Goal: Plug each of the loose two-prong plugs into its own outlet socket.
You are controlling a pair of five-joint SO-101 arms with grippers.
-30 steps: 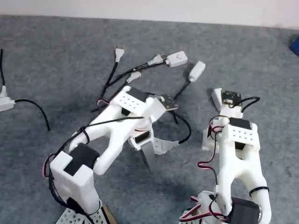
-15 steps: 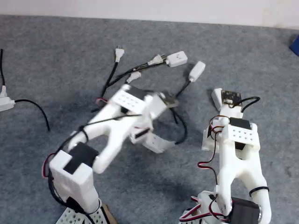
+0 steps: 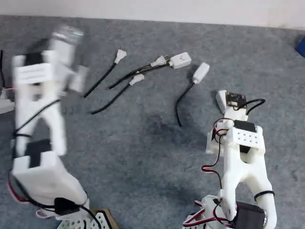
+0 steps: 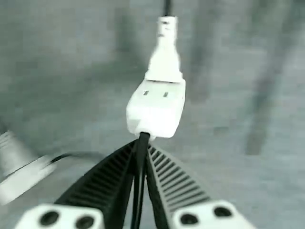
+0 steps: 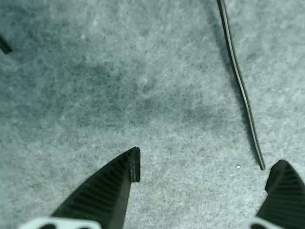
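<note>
Grey carpet point(image 3: 143, 143), pale wall point(image 3: 143, 9) behind; left arm point(image 3: 35, 95) extended forward, blurred.
Left pincer point(image 4: 141, 138) is clenched on a black cord point(image 4: 139, 191), its outlet socket point(image 4: 156, 107) just ahead of the tips; a white plug is seated in it. Right pincer point(image 5: 208, 162) gapes over carpet, a cord end point(image 5: 259, 164) beside one finger. A loose plug point(image 3: 120, 56) lies between the arms.
</note>
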